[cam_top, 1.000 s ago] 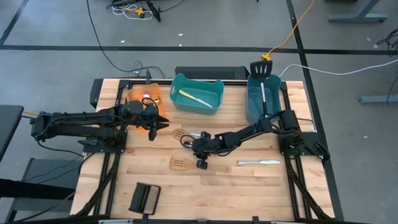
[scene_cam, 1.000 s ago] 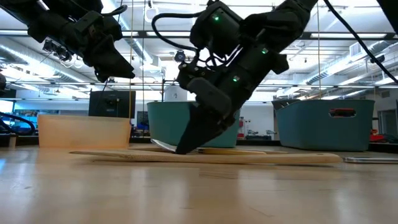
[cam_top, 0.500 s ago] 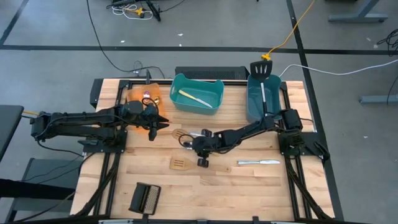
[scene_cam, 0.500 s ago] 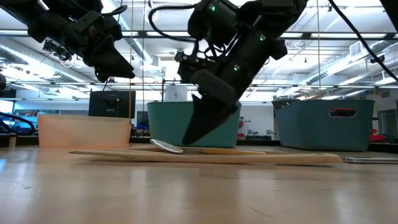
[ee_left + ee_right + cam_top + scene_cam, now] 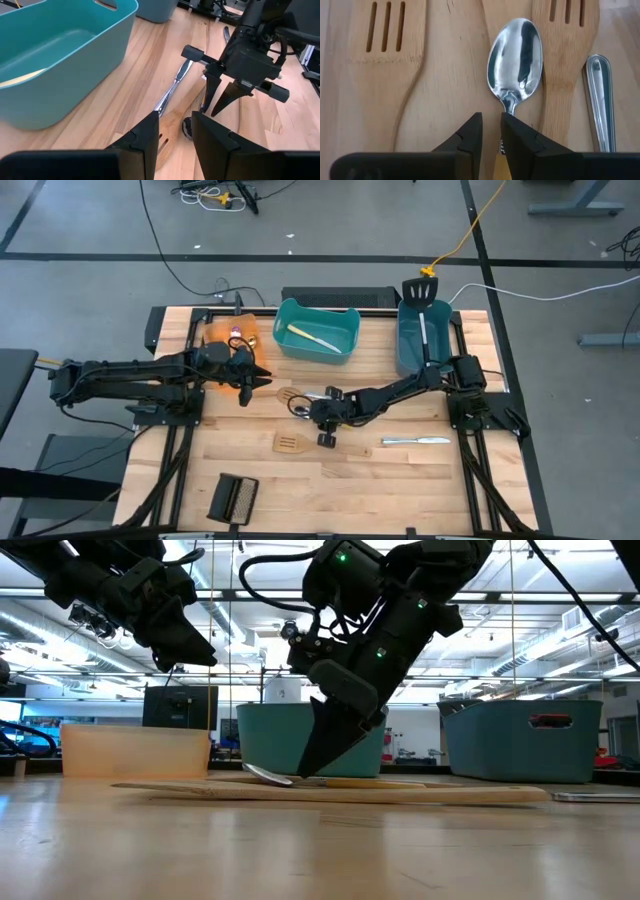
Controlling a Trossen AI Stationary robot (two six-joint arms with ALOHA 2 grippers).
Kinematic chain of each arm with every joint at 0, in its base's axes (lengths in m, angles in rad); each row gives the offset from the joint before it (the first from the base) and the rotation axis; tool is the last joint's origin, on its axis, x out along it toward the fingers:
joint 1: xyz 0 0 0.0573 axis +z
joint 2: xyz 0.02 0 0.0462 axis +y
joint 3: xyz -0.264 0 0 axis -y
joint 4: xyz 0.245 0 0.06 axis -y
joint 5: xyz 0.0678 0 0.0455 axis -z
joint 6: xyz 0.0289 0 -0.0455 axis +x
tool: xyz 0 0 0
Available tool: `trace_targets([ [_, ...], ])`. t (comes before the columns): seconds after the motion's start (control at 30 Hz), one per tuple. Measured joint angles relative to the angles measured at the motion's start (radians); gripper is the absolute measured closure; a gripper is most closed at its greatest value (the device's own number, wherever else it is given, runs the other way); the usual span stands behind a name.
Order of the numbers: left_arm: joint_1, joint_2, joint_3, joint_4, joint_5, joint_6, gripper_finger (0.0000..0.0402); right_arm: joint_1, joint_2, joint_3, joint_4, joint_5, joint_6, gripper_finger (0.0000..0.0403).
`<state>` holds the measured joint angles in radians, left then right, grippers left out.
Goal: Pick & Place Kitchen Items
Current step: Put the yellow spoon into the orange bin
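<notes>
A spoon with a silver bowl and a gold handle lies over two wooden slotted spatulas at the table's middle. My right gripper is part open just above it, slanting down. A silver knife lies beside them, and another lies toward the right. My left gripper hangs open and high by the orange bin, with nothing between its fingers. The right teal bin holds a black slotted spatula. My right gripper is over the spoon's handle just behind the neck, with nothing gripped between its two parted fingers, which lie along the handle. They slant down from the table's right side. The bowl sticks out past the fingertips, low over a wooden spatula; whether it touches, I cannot tell.
A teal bin at the far middle holds a pale utensil. A black ribbed block lies near the front edge. Bare wood lies between the block and the right-hand knife.
My right gripper has risen a little and tipped to a flatter slant, staying part open over the spoon. The spoon's bowl end now shows more plainly in front of the fingertips in the low view.
</notes>
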<state>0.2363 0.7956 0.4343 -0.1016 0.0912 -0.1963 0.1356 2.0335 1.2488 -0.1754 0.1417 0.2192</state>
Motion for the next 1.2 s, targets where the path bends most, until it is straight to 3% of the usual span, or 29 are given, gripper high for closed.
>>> trace_targets([
  [0.8, 0.0, 0.0, 0.0, 0.0, 0.0, 0.003, 0.028, -0.031, -0.005, 0.0, -0.052, -0.003, 0.043, 0.0323],
  [1.2, 0.0, 0.0, 0.0, 0.0, 0.0, 0.002, 0.028, -0.031, -0.005, 0.0, -0.025, -0.056, 0.053, 0.0323],
])
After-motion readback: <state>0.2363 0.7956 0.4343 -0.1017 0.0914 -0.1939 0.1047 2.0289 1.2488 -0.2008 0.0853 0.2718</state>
